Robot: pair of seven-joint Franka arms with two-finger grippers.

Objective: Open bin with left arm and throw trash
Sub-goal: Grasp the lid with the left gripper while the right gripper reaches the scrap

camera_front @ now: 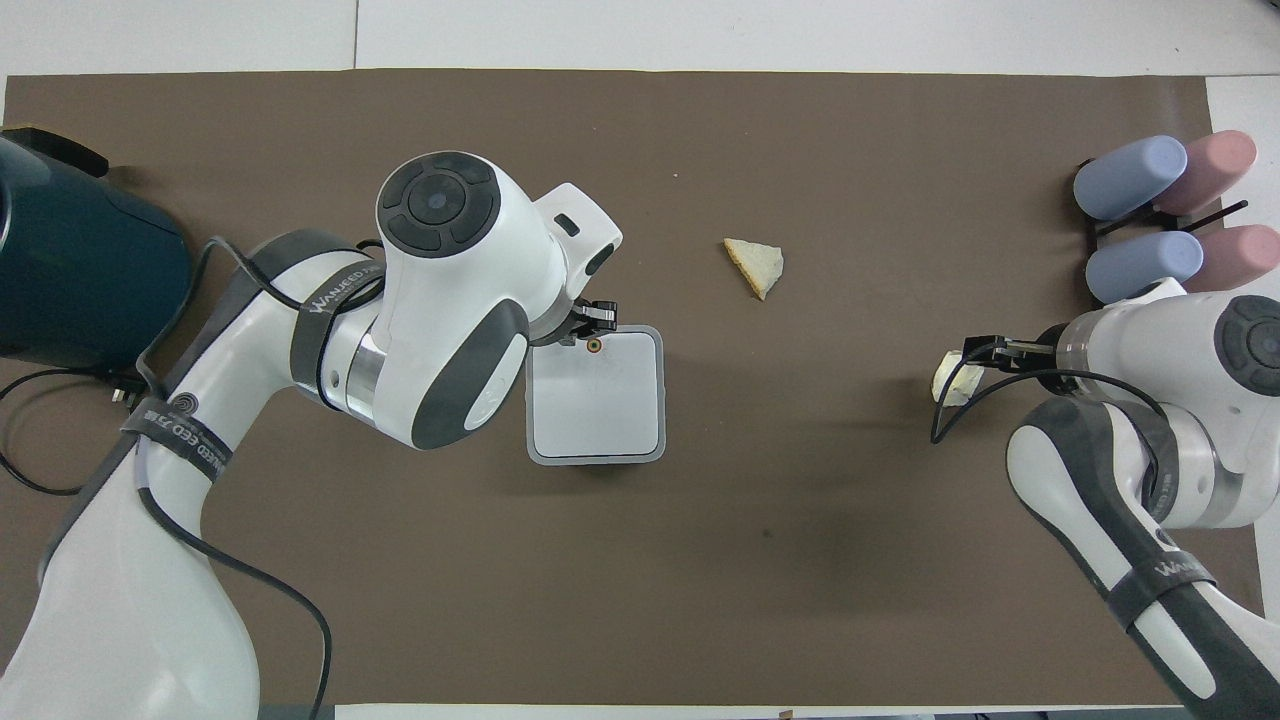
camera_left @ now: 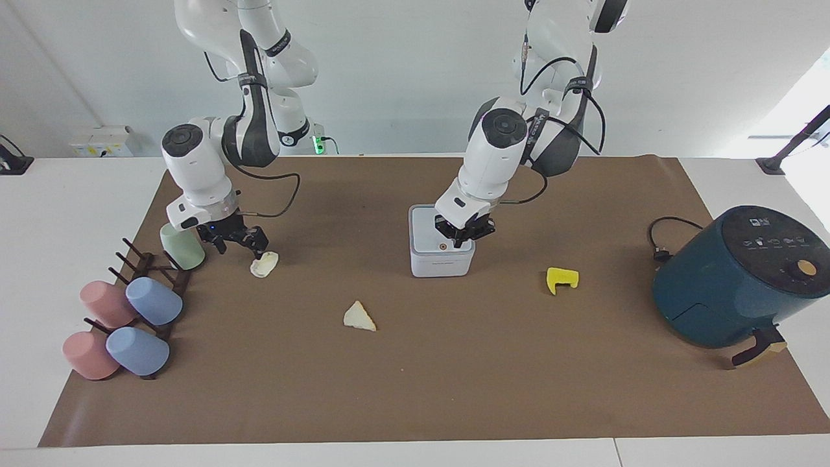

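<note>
The white rounded-square bin (camera_left: 441, 250) sits mid-table, lid down, orange button (camera_left: 442, 246) on its edge away from the robots. The left hand (camera_left: 462, 237), fingers together, hangs over that button. The right hand (camera_left: 240, 243), fingers apart, is at the off-white scrap (camera_left: 264, 264). Cream wedge (camera_left: 358, 317) and yellow chunk (camera_left: 561, 279) lie farther out, bare mat (camera_left: 454, 389) reaching the table's edge.

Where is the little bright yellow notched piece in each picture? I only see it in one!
Facing view: the bright yellow notched chunk lies on the brown mat, between the small white square plastic bin and the dark teal air fryer.
Overhead view: not visible; the left arm covers that spot.
Shared landmark: the white bin, mid-table in both views.
</note>
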